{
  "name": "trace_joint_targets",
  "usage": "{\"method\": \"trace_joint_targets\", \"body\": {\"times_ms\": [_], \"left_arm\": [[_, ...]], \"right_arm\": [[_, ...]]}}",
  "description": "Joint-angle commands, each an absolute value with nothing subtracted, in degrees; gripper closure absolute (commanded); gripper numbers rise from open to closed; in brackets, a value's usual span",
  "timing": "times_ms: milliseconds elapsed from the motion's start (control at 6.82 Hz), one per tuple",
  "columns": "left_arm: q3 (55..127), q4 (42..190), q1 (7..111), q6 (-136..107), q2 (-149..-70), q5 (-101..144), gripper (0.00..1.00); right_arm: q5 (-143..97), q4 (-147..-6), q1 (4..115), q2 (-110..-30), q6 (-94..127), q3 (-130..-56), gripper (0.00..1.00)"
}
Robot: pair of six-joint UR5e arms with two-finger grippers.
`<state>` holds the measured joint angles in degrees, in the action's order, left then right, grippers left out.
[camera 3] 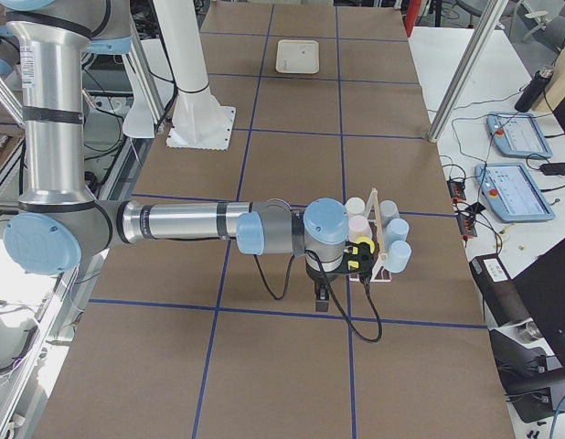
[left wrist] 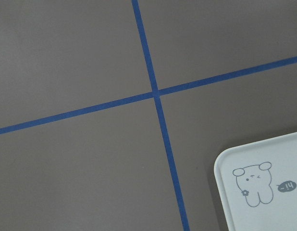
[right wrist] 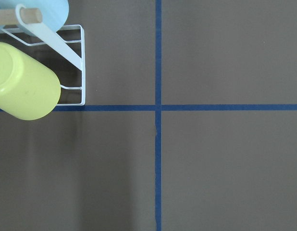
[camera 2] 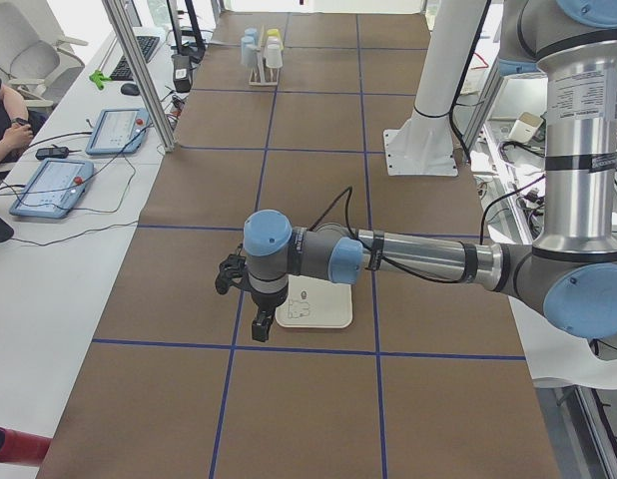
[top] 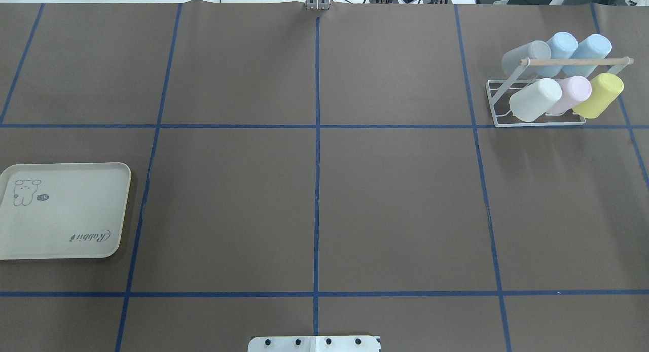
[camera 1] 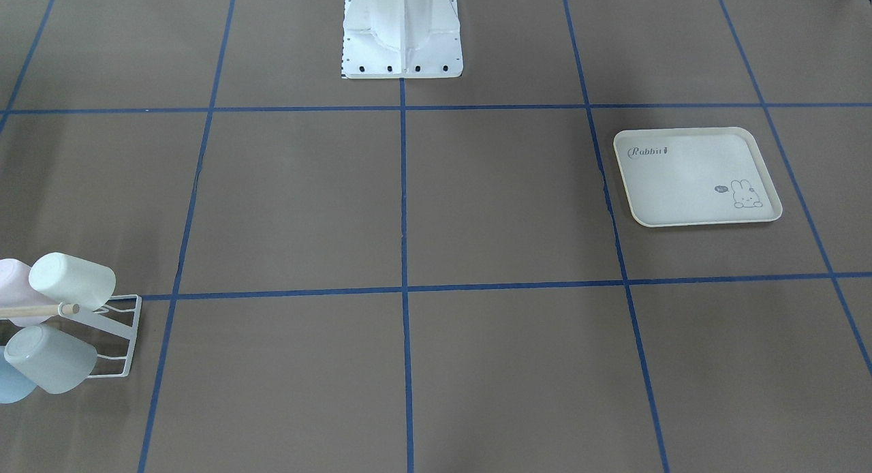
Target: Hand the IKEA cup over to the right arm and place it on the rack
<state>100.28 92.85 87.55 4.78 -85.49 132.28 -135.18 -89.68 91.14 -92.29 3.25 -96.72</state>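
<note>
Just beside the rack (top: pixel 557 62), right gripper (camera 3: pixel 321 296) hangs, opening unclear

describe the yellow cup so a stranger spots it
On the brown table, look to the far right corner for the white wire rack with a wooden bar. In its near row, the yellow plastic cup sits rightmost, the only yellow one.

The left arm (camera 2: pixel 418 261) and right arm (camera 3: pixel 173 222) share silver tubes, grey joints, pale blue caps, black cables (camera 3: pixel 267 285); white pedestal (camera 1: pixel 402 23), black screws (camera 1: pixel 390 69)
</note>
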Motion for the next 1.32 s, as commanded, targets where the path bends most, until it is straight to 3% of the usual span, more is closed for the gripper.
{"method": "trace_joint_targets", "body": {"times_ms": [0,1173], "left_arm": [[100.28,92.72,89.29,4.75,-85.52,136.14,0.00],[99.40,93.25,90.09,5.54,-83.24,135.44,0.00]], "right_arm": [[-135.26,-89.91,91.14,-92.29,3.25,-96.68,0.00],[-135.70,-89.83,91.14,-92.37,3.25,-96.51,0.00]]}}
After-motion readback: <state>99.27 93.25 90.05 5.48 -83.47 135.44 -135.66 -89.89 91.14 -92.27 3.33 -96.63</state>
